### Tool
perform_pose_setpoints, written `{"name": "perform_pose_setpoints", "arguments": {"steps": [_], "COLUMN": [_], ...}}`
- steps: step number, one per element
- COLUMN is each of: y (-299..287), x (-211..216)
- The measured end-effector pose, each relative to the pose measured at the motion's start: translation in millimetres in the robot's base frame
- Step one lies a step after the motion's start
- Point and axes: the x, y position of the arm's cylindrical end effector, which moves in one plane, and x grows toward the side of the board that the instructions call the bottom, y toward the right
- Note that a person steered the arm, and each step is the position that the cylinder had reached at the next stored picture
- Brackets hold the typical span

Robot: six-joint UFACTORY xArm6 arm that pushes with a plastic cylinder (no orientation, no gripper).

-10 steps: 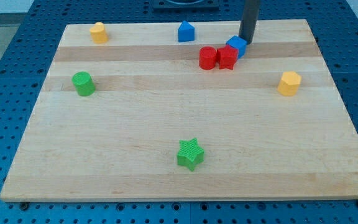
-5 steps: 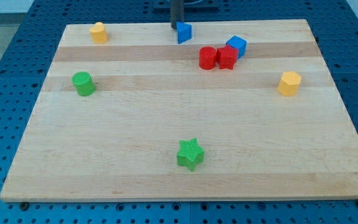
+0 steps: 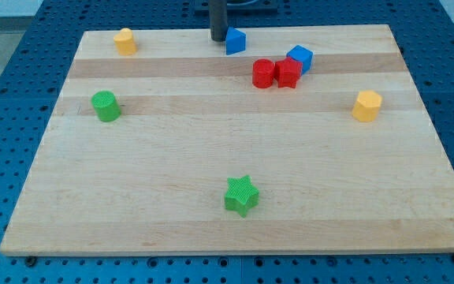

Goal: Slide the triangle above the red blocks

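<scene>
Eight small plastic blocks: spread over one pale wooden board [image 3: 235, 150] that rests on a blue perforated table [image 3: 6, 87].
Green cylinder block [image 3: 105, 106]: at the view's left, alone, near the board's left edge and about a third of the way down from its top edge.
Yellow heart-shaped block [image 3: 124, 40]: in the board's top left corner, well above the green cylinder.
Dark straight rod: comes down from the view's top, left of centre; my tip [image 3: 217, 39] rests on the board near its top edge.
Tip and fingers: the rod carries no fingers, so nothing is apart, together or clamped; my tip stands just beside the left side of the blue triangle, so close that I cannot tell whether they touch.
Blue triangular block [image 3: 236, 40]: the task's block, near the board's top edge, just right of my tip, above and to the left of the red pair and apart from them.
Green star-shaped block [image 3: 241, 195]: low on the board, near the middle of its width, well apart from everything else.
Red cylinder block [image 3: 263, 73]: left one of the red pair, touching its neighbour.
Red star-shaped block [image 3: 288, 72]: right one of the pair, with its upper right corner against the blue cube.
Blue cube block [image 3: 299, 57]: just above and right of the red star, touching it.
Yellow hexagonal block [image 3: 366, 105]: at the view's right, alone, near the board's right edge.
</scene>
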Motion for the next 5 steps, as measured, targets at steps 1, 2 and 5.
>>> {"name": "perform_pose_setpoints", "arguments": {"steps": [1,2,5], "y": [17,27,53], "x": [4,15,61]}}
